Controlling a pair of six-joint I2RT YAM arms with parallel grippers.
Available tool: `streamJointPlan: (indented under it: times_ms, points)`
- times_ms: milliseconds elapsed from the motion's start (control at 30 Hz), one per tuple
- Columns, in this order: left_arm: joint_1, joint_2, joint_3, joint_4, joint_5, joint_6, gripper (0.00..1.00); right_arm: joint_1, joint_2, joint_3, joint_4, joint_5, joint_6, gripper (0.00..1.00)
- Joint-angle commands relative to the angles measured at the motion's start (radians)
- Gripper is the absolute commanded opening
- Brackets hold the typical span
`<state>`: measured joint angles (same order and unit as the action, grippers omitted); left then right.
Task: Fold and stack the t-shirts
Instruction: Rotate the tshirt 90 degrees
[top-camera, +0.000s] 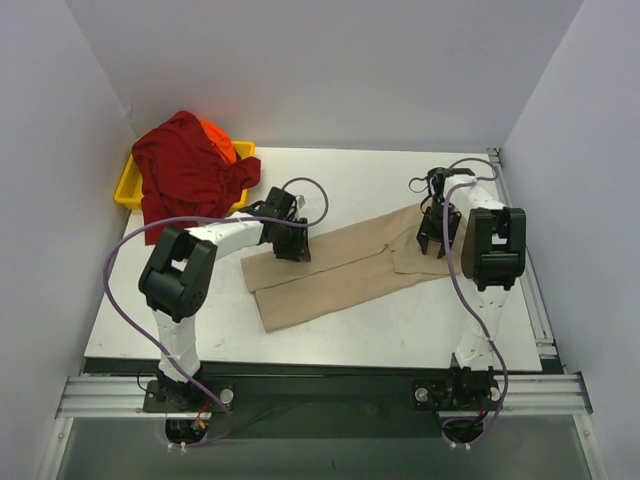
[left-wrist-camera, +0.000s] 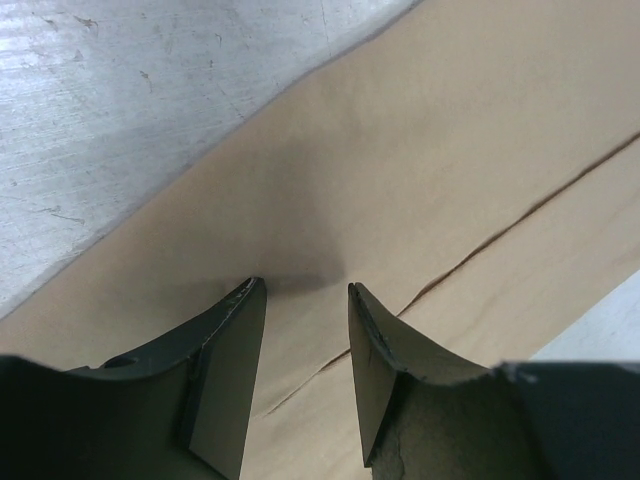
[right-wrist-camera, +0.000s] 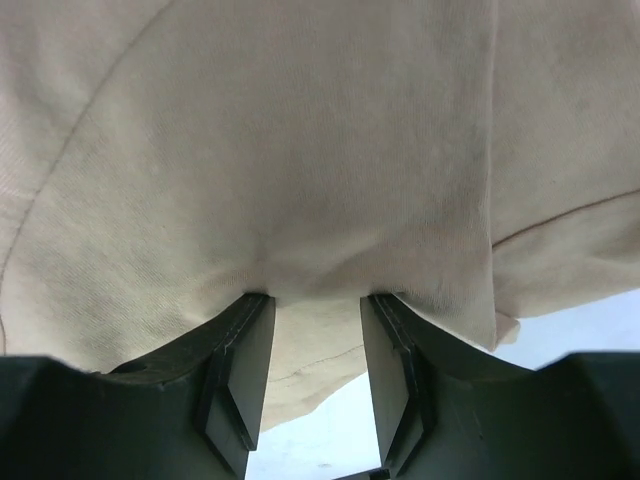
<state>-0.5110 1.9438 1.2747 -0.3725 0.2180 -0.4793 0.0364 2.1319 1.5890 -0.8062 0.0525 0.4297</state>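
Note:
The tan t-shirt (top-camera: 340, 270) lies as a long folded strip running diagonally across the table, with a fold edge along its middle. My left gripper (top-camera: 290, 245) is open at the strip's left end, fingertips down on the cloth (left-wrist-camera: 420, 150); it shows in the left wrist view (left-wrist-camera: 300, 290). My right gripper (top-camera: 436, 240) is open at the strip's right end (right-wrist-camera: 300, 130), tips pressed against the cloth (right-wrist-camera: 315, 298). The dark red t-shirt (top-camera: 185, 175) is heaped at the back left, with the orange t-shirt (top-camera: 220, 140) peeking out behind it.
A yellow tray (top-camera: 128, 190) sits under the red and orange shirts at the table's back left corner. White walls close in the left, back and right. The table's bare white surface (top-camera: 400, 320) shows in front of the tan shirt.

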Motion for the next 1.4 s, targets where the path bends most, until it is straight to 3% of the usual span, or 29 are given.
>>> streamJointPlan:
  times_ms: [0, 200, 300, 400, 800, 1067, 1367]
  points:
    - [-0.009, 0.05, 0.048, -0.08, 0.003, 0.005, 0.5, 0.016, 0.097, 0.133, -0.065, 0.087, 0.041, 0.4]
    - [-0.041, 0.058, 0.06, -0.102, 0.018, 0.031, 0.5, 0.037, 0.328, 0.599, -0.27, 0.093, 0.044, 0.4]
    - [-0.06, 0.055, 0.057, -0.094, 0.052, 0.048, 0.5, 0.043, 0.407, 0.751, -0.295, 0.054, 0.05, 0.41]
    - [-0.075, 0.06, 0.051, -0.088, 0.099, 0.059, 0.5, 0.043, 0.437, 0.796, -0.288, 0.001, 0.049, 0.43]
    - [-0.107, -0.095, -0.006, -0.06, 0.132, 0.117, 0.5, 0.04, 0.246, 0.68, -0.136, -0.23, 0.041, 0.46]
    - [-0.139, -0.032, 0.063, -0.21, 0.13, 0.22, 0.49, 0.086, 0.105, 0.406, -0.056, -0.238, 0.072, 0.46]
    - [-0.162, -0.011, 0.003, -0.16, 0.156, 0.15, 0.49, 0.109, 0.169, 0.377, -0.053, -0.266, 0.099, 0.45]
